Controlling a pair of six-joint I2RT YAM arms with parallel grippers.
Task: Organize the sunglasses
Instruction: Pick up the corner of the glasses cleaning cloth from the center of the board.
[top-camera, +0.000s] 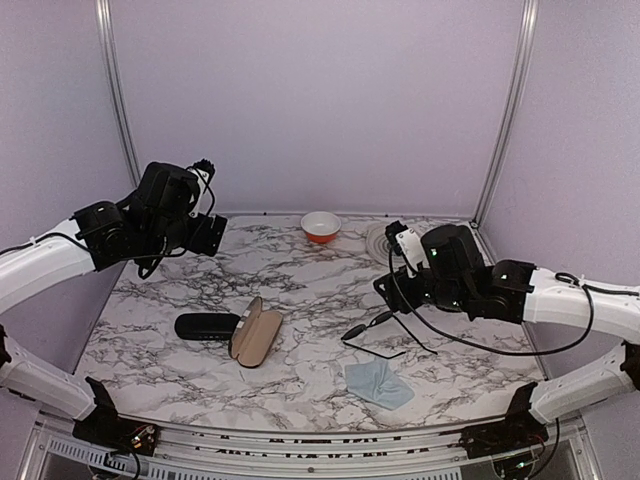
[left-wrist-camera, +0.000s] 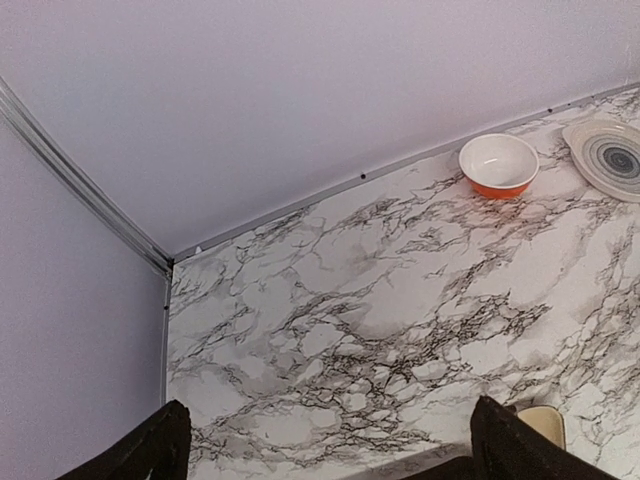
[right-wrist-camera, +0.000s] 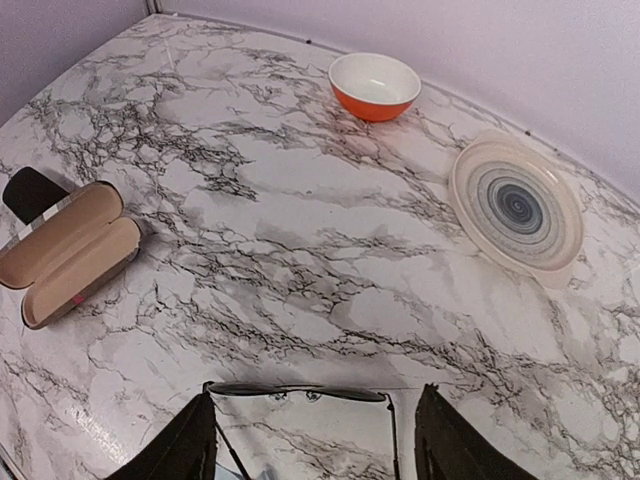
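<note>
Sunglasses (right-wrist-camera: 296, 391) lie near a blue cloth (top-camera: 378, 383), apart from the open case (top-camera: 256, 333).

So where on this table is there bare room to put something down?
The widest bare stretch of the table lies in the middle, between the orange bowl at the back and the open brown case in front. The back left corner is free. The front is crowded: black case, sunglasses and blue cloth, with the right claw over the sunglasses.

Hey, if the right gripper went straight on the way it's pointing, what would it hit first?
Probably the bare table top beyond the sunglasses, which lie almost below the right gripper; depth is unclear, but nothing sits in the way.
</note>
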